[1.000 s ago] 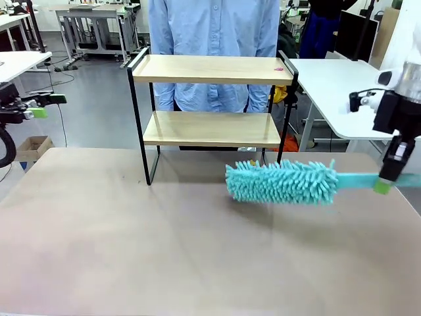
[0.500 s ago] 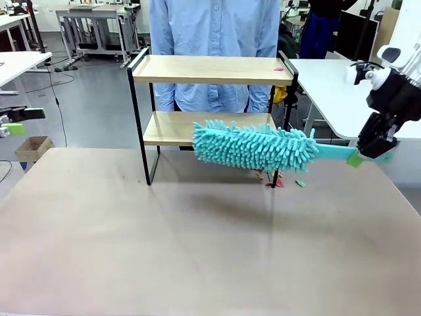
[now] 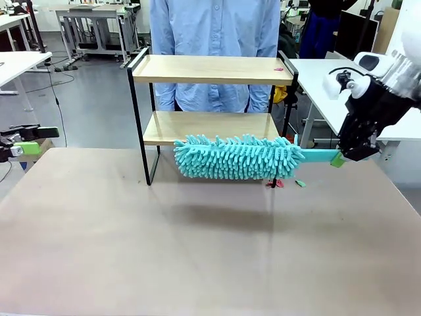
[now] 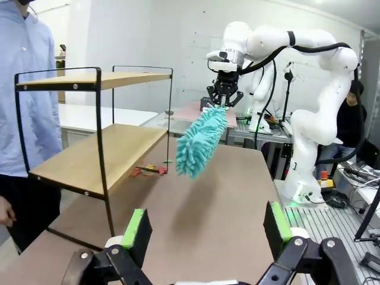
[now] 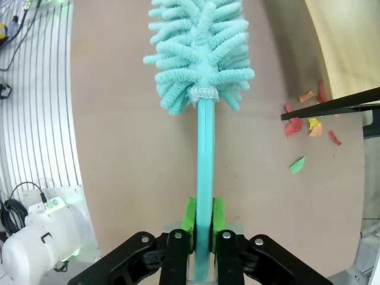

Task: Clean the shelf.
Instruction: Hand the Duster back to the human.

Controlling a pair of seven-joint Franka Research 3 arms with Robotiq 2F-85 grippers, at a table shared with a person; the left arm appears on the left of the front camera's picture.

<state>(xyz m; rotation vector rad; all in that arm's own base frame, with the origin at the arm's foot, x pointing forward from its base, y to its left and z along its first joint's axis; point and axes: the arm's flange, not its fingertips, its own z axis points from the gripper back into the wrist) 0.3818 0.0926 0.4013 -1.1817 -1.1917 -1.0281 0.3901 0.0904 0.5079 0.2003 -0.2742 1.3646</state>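
Beige surface (image 3: 197,250): right tool (image 3: 337,159), clamped on duster (image 3: 233,158), should sweep level along shelf (image 3: 212,128)'s lower board; left tool (image 4: 202,228) gapes empty.

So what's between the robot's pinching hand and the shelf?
The teal duster. The right gripper pinches its handle, and in the front view the fluffy head stretches across in front of the shelf's lower board. Small colored scraps lie on the table below.

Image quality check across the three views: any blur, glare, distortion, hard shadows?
Front view: even light, sharp, a soft shadow on the table under the duster. Left wrist view: wide-angle bowing of the shelf frame; left gripper slightly soft up close. Right wrist view: edges curve, the duster handle is sharp in the right gripper, no glare.
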